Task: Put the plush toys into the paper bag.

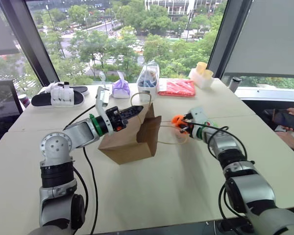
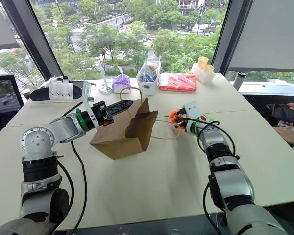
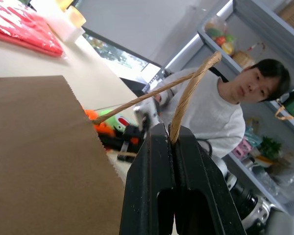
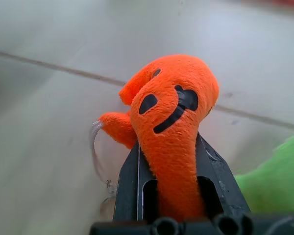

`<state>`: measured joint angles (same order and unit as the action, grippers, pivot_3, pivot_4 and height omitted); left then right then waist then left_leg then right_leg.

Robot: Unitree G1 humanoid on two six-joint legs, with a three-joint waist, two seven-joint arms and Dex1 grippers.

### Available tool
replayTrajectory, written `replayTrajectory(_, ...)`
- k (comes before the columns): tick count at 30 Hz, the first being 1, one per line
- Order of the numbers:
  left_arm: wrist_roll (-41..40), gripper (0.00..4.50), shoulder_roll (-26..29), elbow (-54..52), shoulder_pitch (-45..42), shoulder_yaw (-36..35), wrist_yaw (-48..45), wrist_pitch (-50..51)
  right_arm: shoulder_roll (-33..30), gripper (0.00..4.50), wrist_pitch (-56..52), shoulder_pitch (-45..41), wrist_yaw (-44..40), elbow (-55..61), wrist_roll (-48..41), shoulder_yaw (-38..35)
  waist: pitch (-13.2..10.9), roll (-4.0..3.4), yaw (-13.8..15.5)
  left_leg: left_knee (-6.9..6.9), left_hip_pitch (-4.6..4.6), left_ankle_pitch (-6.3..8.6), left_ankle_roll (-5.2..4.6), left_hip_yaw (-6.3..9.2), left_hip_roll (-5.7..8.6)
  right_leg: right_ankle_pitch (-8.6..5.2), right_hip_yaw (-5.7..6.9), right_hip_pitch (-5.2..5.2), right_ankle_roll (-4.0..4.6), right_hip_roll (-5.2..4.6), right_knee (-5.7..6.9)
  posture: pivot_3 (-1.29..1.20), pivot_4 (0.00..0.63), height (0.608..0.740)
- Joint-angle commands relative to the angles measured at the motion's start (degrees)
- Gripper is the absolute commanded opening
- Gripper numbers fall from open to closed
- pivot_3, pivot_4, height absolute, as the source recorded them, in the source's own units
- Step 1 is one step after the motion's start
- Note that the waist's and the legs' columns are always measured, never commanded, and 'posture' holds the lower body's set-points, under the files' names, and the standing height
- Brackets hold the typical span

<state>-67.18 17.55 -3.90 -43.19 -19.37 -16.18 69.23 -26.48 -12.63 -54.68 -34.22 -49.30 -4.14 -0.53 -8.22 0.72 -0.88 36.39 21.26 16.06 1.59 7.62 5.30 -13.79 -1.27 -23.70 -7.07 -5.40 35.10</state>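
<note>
A: Paper bag (image 1: 130, 139)?
B: On the desk (image 1: 152, 196), middle, mouth toward the robot's right.

A: Left of it?
B: The left gripper (image 3: 172, 142) comes over the bag's top edge. Its jaws are clenched on a twisted handle (image 3: 188, 93).

A: Right of the bag?
B: The right gripper (image 4: 169, 161), just beside the mouth, jaws grasping the orange plush toy (image 4: 169, 117). The green plush toy (image 4: 274, 181) sits just beside the orange one, on the side away from the bag. Neither toy is inside.

A: Beyond the bag?
B: Purple pouch (image 1: 120, 88), clear bag (image 1: 148, 78), red packet (image 1: 177, 87), along the desk's window edge.
</note>
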Motion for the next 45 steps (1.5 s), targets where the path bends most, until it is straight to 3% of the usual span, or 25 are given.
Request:
replayTrajectory(1,-0.4,0.0,0.8,-0.8,-0.3,0.6,-1.6,-1.3,-4.7,0.01,1.6,0.9,-10.1,12.5,-2.4,-0.1,0.0,0.0,-0.1,-0.01,0.01,0.0,0.0,-0.01,0.0,0.0,0.0,-0.02,0.0,0.0,0.0,0.0,0.15,0.74)
replayTrajectory(6,-0.4,0.0,1.2,0.0,-0.8,1.0,-2.3,-1.5,-10.1,0.01,-4.7,7.4,-23.3,31.4,-6.1,3.5,0.0,0.03,-0.3,-0.15,-0.08,0.0,0.0,0.0,-0.06,0.0,0.01,-0.04,0.0,0.04,0.0,0.0,0.15,0.74)
replayTrajectory(12,-0.8,0.0,1.2,0.2,-1.5,1.3,-2.5,-1.6,-9.2,0.01,-8.0,9.8,-26.0,38.9,-5.8,7.5,0.0,0.03,0.1,-0.05,-0.08,-0.03,0.05,-0.04,-0.05,0.0,0.0,-0.05,0.0,0.02,0.02,0.0,0.15,0.74)
replayTrajectory(25,-1.1,0.0,1.0,-0.2,-1.4,1.8,-2.3,-1.6,-0.2,0.01,-3.9,3.0,-27.4,34.1,-1.4,16.2,0.0,0.03,0.0,-0.06,-0.06,-0.03,0.06,-0.01,-0.03,0.0,0.0,-0.08,0.0,0.0,0.02,0.0,0.15,0.74)
replayTrajectory(40,-0.7,0.0,1.0,-0.2,-0.8,2.2,-2.9,-2.5,6.3,0.01,2.8,-1.1,-28.3,24.2,3.5,20.2,0.0,0.04,-0.1,-0.11,-0.03,-0.04,0.07,0.02,-0.03,0.01,0.01,-0.17,0.01,0.0,0.05,0.0,0.15,0.74)
replayTrajectory(45,-1.2,0.0,1.1,-0.4,-0.6,1.6,-2.4,-2.5,5.6,2.31,3.8,-1.0,-26.6,25.0,3.7,18.4,0.0,0.04,-0.2,-0.11,-0.02,-0.04,0.07,0.02,-0.03,0.01,0.01,-0.18,0.02,0.0,0.05,0.0,0.15,0.74)
